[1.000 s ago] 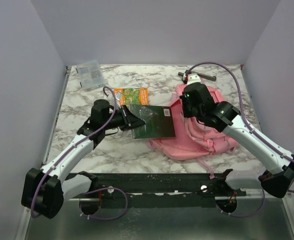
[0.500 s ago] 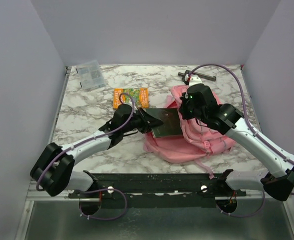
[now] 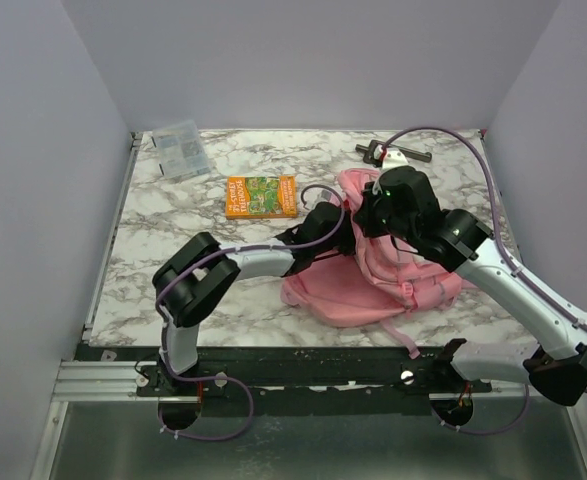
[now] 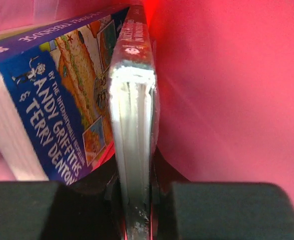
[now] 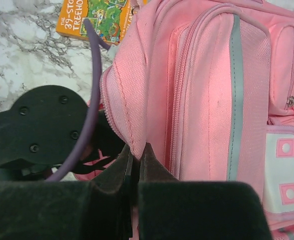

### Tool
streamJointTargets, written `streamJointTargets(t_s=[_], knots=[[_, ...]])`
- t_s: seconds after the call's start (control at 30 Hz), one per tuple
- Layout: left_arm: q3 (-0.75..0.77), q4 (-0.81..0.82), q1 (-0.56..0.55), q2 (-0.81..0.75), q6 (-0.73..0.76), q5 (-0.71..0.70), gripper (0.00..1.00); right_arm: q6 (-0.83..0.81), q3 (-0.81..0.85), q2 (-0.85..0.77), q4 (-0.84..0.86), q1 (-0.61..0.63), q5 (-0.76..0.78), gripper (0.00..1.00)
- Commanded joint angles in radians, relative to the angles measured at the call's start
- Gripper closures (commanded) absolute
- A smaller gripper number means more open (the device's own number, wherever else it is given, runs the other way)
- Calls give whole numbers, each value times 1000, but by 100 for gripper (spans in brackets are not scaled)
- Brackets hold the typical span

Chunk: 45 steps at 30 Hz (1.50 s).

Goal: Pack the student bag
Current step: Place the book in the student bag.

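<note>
Pink bag (image 3: 363,290) slumped at centre-right of the top view, long axis roughly left to right, mouth turned toward frame left. Soft fabric, grey-trimmed front pockets, white patch at lower right of the right-wrist view.

Left gripper (image 4: 134,200) deep inside that mouth, clamped on a thin book (image 4: 131,100) held edge-on, pink lining all round. Blue book (image 4: 41,115) just beside it to the left, already in. Right gripper (image 5: 135,160) pinched together on the zipper lip, holding the mouth up.

Nearer to the load: the left arm. Likely next: let go of the book, then draw back out of the bag, toward frame left. Orange book (image 3: 261,196) flat on the table, outside, upper left of the bag.
</note>
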Motion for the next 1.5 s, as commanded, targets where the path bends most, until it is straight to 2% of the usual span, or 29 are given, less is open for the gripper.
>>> streamJointTargets(t_s=[0.0, 0.03, 0.1, 0.13, 0.47, 0.57, 0.67, 0.83, 0.97, 1.03, 1.13, 1.23, 1.33, 1.47], knots=[[62, 159, -34, 49, -3, -17, 61, 3, 5, -57, 168, 0, -13, 100], [48, 161, -39, 37, 25, -28, 48, 0, 0, -66, 164, 0, -6, 100], [9, 160, -43, 7, 61, -41, 37, -3, -21, -93, 171, 0, 12, 100], [-12, 160, -42, -10, 70, -43, 34, -3, -30, -105, 176, 0, 16, 100], [-174, 117, -17, -153, 110, 22, 27, -12, -38, -139, 160, 0, 25, 100], [-209, 89, -8, -174, 103, 41, 33, -8, -50, -147, 170, -1, 15, 100], [-206, 85, -7, -154, 99, 50, 50, -1, -48, -142, 170, 0, 11, 100], [-46, 37, -8, -30, 116, 71, 71, 6, -40, -143, 166, -2, 17, 100], [12, 26, -24, 10, 128, 72, 76, 2, -30, -142, 134, -2, 65, 100], [14, -6, -31, -1, 151, 55, 70, 0, -36, -149, 116, -2, 104, 100], [6, -52, -29, -23, 166, 65, 45, -10, -49, -168, 126, -1, 139, 99], [-45, -55, -25, -86, 205, 81, 32, -27, -9, -138, 86, -1, 171, 100], [-99, -63, -3, -159, 231, 130, 26, -33, 14, -118, 62, -1, 200, 100], [-161, -104, 48, -269, 279, 225, 24, -19, -6, -137, 68, -2, 206, 100]])
